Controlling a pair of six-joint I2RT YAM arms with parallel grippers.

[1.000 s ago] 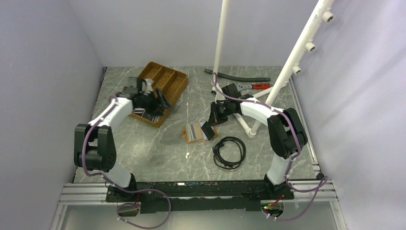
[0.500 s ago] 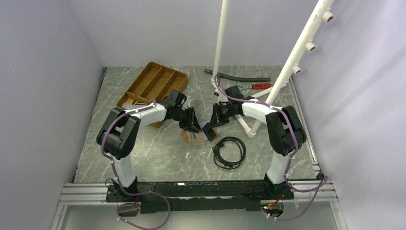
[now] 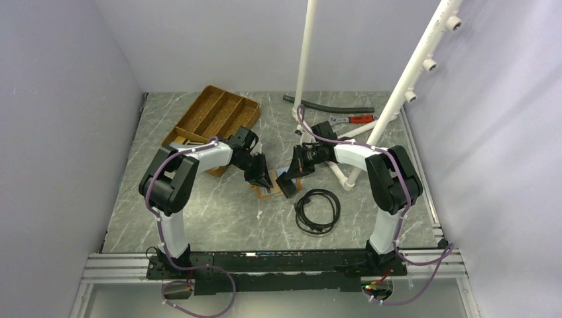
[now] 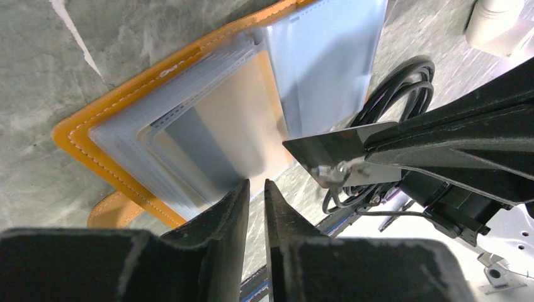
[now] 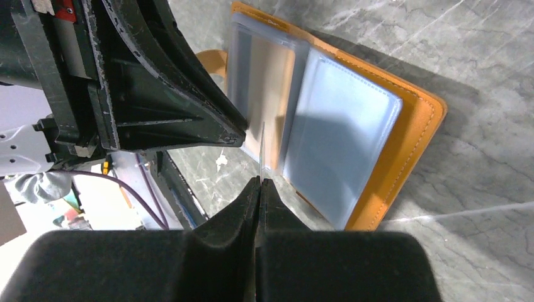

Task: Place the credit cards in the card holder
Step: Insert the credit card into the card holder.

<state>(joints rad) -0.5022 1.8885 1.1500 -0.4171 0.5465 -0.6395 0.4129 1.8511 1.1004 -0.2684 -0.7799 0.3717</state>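
Note:
The card holder (image 3: 267,191) lies open on the table, orange with pale blue-grey pockets (image 4: 208,126), and it also shows in the right wrist view (image 5: 352,145). My right gripper (image 5: 259,182) is shut on a dark credit card (image 4: 334,146). In the right wrist view the card is edge-on (image 5: 262,148), its tip at the pocket edges. My left gripper (image 4: 255,189) stands at the holder's left page with its jaws almost together and nothing between them. Seen from above, the left gripper (image 3: 260,177) and the right gripper (image 3: 295,173) face each other over the holder.
A brown wooden compartment tray (image 3: 215,114) stands at the back left, with something pale at its near end (image 3: 180,140). A black cable coil (image 3: 318,211) lies right of the holder. White pipes (image 3: 303,66), a black hose (image 3: 331,106) and a red-handled adjustable wrench stand behind.
My left arm has swung from the wooden tray to the card holder. My right gripper has held the dark card almost still over the holder.

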